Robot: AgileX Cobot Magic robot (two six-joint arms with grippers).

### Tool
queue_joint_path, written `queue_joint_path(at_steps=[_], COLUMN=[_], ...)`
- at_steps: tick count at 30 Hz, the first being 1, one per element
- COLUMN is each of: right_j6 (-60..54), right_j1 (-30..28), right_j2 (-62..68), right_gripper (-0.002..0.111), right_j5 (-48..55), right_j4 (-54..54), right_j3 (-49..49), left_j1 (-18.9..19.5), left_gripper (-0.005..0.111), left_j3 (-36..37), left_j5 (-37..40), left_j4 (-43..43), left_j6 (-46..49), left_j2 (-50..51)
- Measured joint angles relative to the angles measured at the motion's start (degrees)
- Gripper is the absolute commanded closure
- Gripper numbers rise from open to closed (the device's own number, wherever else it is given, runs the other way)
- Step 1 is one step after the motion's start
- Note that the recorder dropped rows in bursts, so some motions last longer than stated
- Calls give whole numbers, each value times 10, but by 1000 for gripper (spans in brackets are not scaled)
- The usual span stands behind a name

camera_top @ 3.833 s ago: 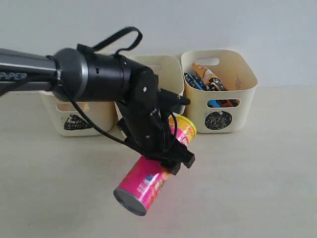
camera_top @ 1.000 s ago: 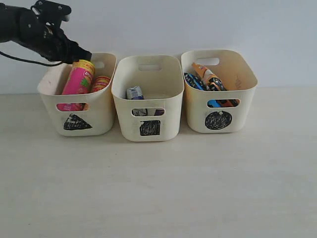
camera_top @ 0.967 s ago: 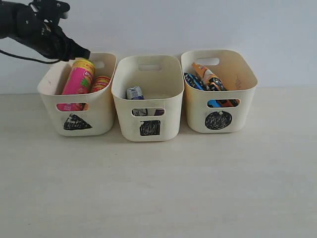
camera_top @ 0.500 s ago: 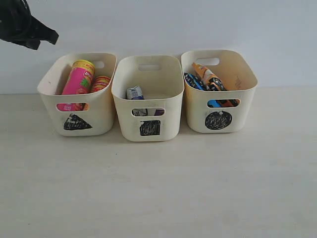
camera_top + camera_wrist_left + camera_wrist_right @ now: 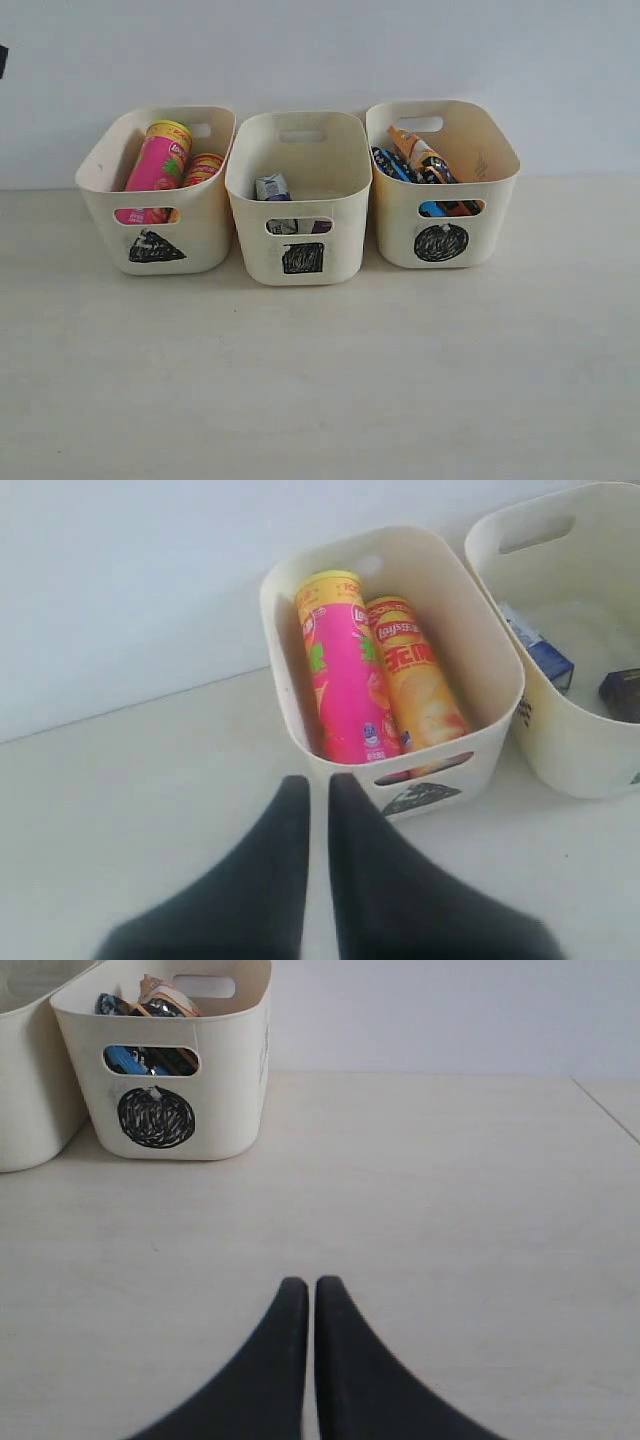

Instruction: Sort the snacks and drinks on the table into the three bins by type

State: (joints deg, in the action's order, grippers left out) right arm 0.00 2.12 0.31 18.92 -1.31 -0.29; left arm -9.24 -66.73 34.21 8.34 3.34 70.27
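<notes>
A: Status check, near edge first. Anything loose on the surface (image 5: 320, 400)?

B: Nothing shows between the near edge and the bins. Judged: sorting looks complete (no snack or drink outside a bin in any view).

A: Hands?

B: Left hand (image 5: 318, 785): fingers pressed together, nothing between them. It hangs high up, off to the left of the triangle bin (image 5: 500, 740) and well away from it. Right hand (image 5: 305, 1285): also pressed together and empty, over open surface, well apart from the circle bin (image 5: 230, 1110).

A: Contents along the far edge?

B: Three bins in a row there.
- Triangle bin, nearest the left edge: pink-red tube (image 5: 345, 680) and yellow tube (image 5: 415, 680), side by side and touching, tops leaning toward the far wall.
- Square bin (image 5: 250, 250), middle: blue and white carton (image 5: 270, 187), and dark purple carton (image 5: 622, 692) on its floor.
- Circle bin, toward the right edge: orange bag (image 5: 420, 150) and blue bag (image 5: 385, 162), crumpled together.

A: Left to do?

B: As judged, nothing but parking the arms. The tubes lie well away from the left hand's tips, inside their bin.
</notes>
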Motion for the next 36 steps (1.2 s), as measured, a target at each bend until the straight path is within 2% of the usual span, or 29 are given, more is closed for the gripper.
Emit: queue_joint_path(at_steps=[9, 16, 24, 36], right_j6=[0, 0, 0, 0], right_j1=[0, 0, 0, 0], right_j2=[0, 0, 0, 0], right_gripper=[108, 108, 108, 108], right_j5=[0, 0, 0, 0], right_j4=[0, 0, 0, 0], right_j3=[0, 0, 0, 0], left_j1=[0, 0, 0, 0], left_gripper=[102, 102, 102, 102], left_j3=[129, 206, 258, 342], left_j5=[-48, -59, -28, -50], left_j4=[-57, -70, -76, -71], left_j6=[-2, 10, 13, 19], left_j2=[-166, -274, -375, -507])
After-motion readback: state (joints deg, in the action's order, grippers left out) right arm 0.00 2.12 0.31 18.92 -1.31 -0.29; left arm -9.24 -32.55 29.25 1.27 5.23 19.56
